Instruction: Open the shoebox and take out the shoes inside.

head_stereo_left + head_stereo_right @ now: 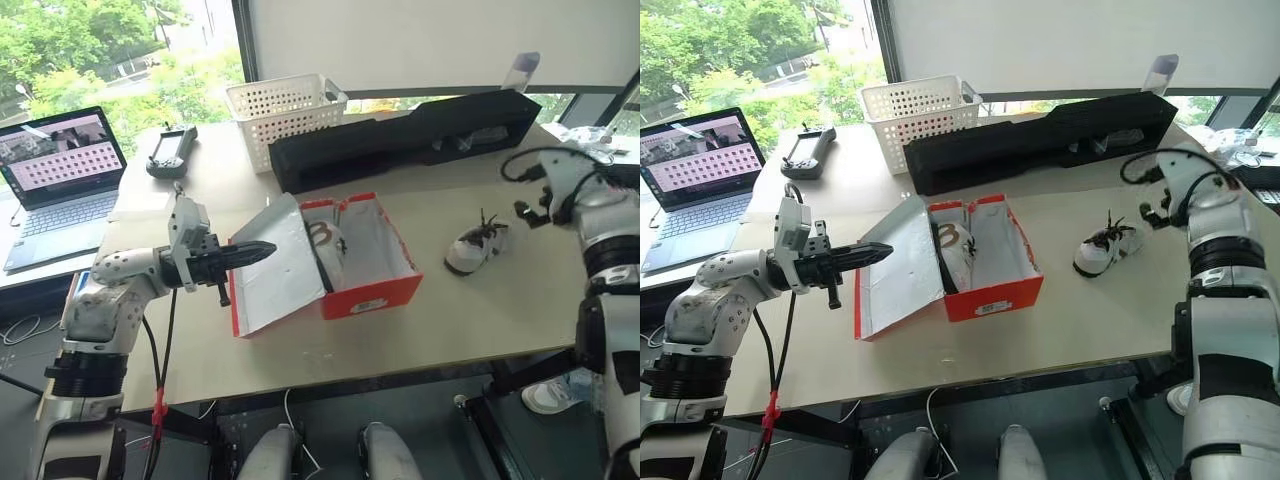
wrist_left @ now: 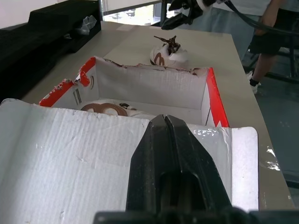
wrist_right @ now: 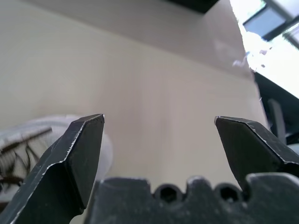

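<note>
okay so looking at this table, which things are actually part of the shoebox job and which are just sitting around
Part of the job:
- shoebox, lid open
- shoe in the box
- shoe on the table
- left gripper, fingers shut, at the lid
- right gripper, open, empty

Just lying about:
- white basket
- black tray
- laptop
- controller

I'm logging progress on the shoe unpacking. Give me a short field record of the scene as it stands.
shoebox: red shoebox on the table, lid swung open toward the robot's left
shoe in box: one shoe lies inside
shoe out: other shoe on the table to the right of the box
left claw: left claw shut, tips above the lid's pale inner face
right claw: right claw open, empty, above the table beside the taken-out shoe
</note>
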`<state>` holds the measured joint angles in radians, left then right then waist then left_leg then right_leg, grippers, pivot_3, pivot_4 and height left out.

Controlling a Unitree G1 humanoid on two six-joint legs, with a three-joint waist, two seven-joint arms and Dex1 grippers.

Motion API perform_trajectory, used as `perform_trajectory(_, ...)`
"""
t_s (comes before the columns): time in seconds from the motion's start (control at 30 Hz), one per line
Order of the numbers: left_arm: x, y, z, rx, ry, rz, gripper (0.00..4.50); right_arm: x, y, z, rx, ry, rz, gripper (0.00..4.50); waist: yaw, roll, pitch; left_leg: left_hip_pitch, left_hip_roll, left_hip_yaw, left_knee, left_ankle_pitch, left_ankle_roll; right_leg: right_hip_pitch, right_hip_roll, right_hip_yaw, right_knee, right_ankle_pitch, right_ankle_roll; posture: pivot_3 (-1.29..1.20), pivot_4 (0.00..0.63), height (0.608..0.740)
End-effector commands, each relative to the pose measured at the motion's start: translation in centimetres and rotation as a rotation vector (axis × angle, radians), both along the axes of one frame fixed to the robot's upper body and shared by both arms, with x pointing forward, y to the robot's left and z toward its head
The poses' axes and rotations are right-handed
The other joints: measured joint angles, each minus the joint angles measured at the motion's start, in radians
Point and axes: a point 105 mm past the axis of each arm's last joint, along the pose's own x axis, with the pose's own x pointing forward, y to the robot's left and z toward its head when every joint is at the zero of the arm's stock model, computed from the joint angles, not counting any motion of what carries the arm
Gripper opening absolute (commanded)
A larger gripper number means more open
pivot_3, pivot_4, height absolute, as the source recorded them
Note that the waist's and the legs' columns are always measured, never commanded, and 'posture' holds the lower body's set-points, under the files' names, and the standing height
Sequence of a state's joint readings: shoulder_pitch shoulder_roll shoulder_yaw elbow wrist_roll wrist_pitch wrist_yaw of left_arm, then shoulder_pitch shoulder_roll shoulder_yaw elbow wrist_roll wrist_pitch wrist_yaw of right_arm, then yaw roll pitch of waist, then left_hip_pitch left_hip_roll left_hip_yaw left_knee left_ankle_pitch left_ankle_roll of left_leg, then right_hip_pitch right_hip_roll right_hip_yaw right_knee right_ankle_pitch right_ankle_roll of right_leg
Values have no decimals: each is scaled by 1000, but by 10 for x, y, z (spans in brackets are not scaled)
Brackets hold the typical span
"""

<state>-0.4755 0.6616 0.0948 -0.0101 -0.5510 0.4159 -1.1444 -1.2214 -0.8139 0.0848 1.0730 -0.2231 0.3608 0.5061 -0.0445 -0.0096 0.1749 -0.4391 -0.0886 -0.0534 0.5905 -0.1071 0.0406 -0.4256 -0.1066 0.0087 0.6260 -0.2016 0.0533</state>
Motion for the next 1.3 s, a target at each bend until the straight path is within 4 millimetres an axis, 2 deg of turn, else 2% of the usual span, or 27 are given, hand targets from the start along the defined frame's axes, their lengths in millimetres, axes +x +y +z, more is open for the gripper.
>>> perform_trajectory(0.03,-3,1,14,7,-58,4,0,-2,27,58,70,-114,114,4467,-1,1,1,0,0,0,0,0,0,0,0,0,0,0,0,0,150,738)
perform_trajectory(0.07,-3,2,13,7,-58,5,0,-2,45,67,188,-131,179,4467,-2,2,1,0,0,0,0,0,0,0,0,1,0,0,0,0,150,738)
perform_trajectory(0.13,-3,2,13,7,-56,7,0,-7,108,85,467,-119,441,4467,-7,2,1,0,0,0,0,0,0,0,0,1,0,-1,2,0,150,738)
perform_trajectory(0.17,-3,2,13,6,-54,7,0,-12,131,91,565,-105,534,4467,-13,2,1,0,1,0,0,0,0,-1,0,2,1,-1,3,0,150,738)
perform_trajectory(0.2,-3,2,13,7,-54,7,0,-16,145,92,618,-89,578,4467,-19,2,1,0,2,0,0,0,0,-1,0,3,2,-1,3,0,150,738)
perform_trajectory(0.27,-3,1,13,7,-52,7,0,-20,180,82,704,-11,665,4467,-17,2,1,0,2,-1,0,0,0,-1,0,2,3,-1,3,0,150,738)
perform_trajectory(0.37,-3,1,12,7,-50,7,0,-26,209,71,768,63,732,4467,2,2,1,0,1,-1,0,0,0,-2,0,2,2,2,-2,0,150,738)
perform_trajectory(0.47,-3,1,12,9,-51,6,0,-34,246,50,814,194,833,4467,14,2,1,-2,-1,-1,1,0,0,-3,-1,1,2,2,-2,0,150,738)
perform_trajectory(0.53,-3,1,13,9,-53,5,0,-36,263,25,811,302,857,4467,16,2,1,-4,-1,-1,1,0,0,-4,-2,2,2,3,-1,0,150,738)
perform_trajectory(0.63,-3,1,13,9,-56,6,0,-35,277,-2,829,415,865,4467,18,2,1,-4,-2,-1,1,0,0,-4,-2,2,2,4,-1,0,150,738)
perform_trajectory(0.83,-4,0,14,7,-58,7,0,-28,293,-27,789,482,882,4467,14,2,1,-4,-2,0,1,0,0,-6,-1,2,2,4,-2,0,150,738)
perform_trajectory(1.03,-5,0,13,4,-58,11,0,-17,299,-55,724,503,863,4467,1,2,1,-4,-2,0,1,0,-1,-6,0,2,3,4,-2,0,150,738)
perform_trajectory(1.3,-6,0,12,2,-56,19,0,-16,310,-92,651,555,829,4467,-7,2,1,-2,-1,0,1,-1,-1,-5,2,3,4,4,-2,0,150,738)
